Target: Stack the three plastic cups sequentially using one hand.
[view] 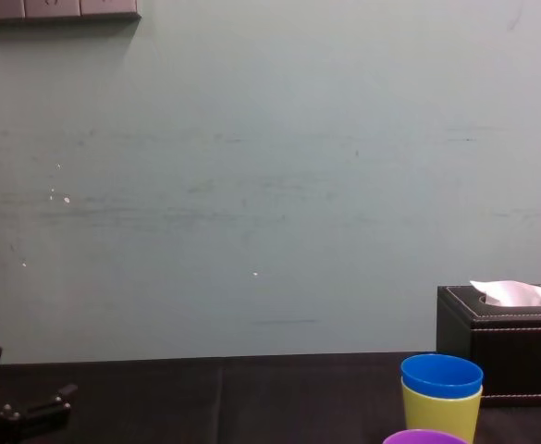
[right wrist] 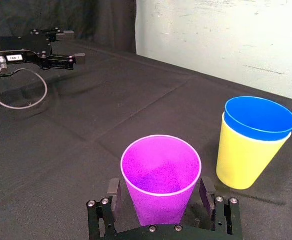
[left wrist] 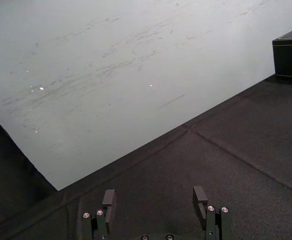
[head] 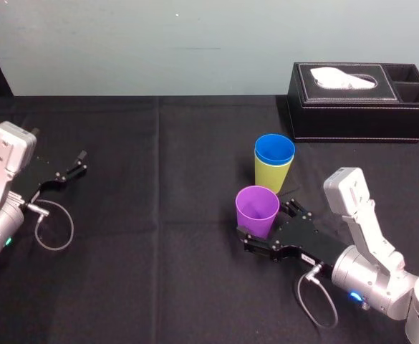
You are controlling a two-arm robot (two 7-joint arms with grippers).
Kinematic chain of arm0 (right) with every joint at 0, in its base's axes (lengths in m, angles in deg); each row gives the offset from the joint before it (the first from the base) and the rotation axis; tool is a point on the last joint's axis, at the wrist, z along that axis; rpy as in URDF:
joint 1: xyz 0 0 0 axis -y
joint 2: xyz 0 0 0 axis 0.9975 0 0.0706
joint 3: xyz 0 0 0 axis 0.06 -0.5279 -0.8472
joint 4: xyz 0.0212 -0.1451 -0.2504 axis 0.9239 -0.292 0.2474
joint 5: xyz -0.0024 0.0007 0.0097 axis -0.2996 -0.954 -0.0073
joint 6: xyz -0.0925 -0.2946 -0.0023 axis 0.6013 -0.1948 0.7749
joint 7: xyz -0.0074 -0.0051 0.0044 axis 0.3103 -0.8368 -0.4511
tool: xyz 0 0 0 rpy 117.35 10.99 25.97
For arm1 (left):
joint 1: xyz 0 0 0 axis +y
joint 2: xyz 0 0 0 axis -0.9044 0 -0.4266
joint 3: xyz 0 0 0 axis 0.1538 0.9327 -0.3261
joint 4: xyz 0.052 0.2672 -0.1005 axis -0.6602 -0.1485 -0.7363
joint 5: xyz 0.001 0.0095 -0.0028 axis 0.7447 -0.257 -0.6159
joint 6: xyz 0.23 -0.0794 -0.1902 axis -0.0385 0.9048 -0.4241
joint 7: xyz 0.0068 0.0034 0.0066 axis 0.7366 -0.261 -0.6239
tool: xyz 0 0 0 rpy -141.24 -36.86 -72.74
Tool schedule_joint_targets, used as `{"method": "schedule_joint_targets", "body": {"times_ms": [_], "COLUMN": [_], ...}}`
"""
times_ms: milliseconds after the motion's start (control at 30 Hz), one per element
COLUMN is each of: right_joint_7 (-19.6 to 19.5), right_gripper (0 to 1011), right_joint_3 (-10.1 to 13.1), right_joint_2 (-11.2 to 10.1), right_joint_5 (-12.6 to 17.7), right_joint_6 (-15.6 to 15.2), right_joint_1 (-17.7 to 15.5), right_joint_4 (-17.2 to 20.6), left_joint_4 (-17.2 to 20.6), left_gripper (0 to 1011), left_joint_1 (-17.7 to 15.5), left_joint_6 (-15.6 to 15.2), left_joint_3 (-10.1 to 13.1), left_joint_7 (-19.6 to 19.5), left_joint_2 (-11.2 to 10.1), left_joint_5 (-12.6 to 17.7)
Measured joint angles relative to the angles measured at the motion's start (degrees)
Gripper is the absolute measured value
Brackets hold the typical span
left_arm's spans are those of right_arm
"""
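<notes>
Fingers apart on left gripper and on right gripper around purple cup; nested cups near.

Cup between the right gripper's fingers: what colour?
The cup is purple; right wrist view shows it best.

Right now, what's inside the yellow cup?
The blue cup is nested inside the yellow-green cup. Only its top shows; the rest is covered by the yellow-green wall. The right gripper straddles the purple cup; the left gripper idles far left.
</notes>
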Motion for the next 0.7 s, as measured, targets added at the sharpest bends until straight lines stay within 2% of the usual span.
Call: {"method": "schedule_joint_targets", "body": {"times_ms": [700], "right_joint_7": [-0.4], "right_gripper": [1000], "right_joint_3": [-0.2], "right_joint_2": [1.3], "right_joint_5": [-0.7], "right_joint_6": [-0.8], "right_joint_1": [0.4], "right_joint_4": [-0.1], "left_joint_4": [0.0], "left_gripper": [1011], "left_joint_1": [0.0], "left_joint_6": [0.0], "left_joint_3": [0.0], "left_joint_7": [0.0], "left_joint_2": [0.0], "left_joint_5": [0.0]}}
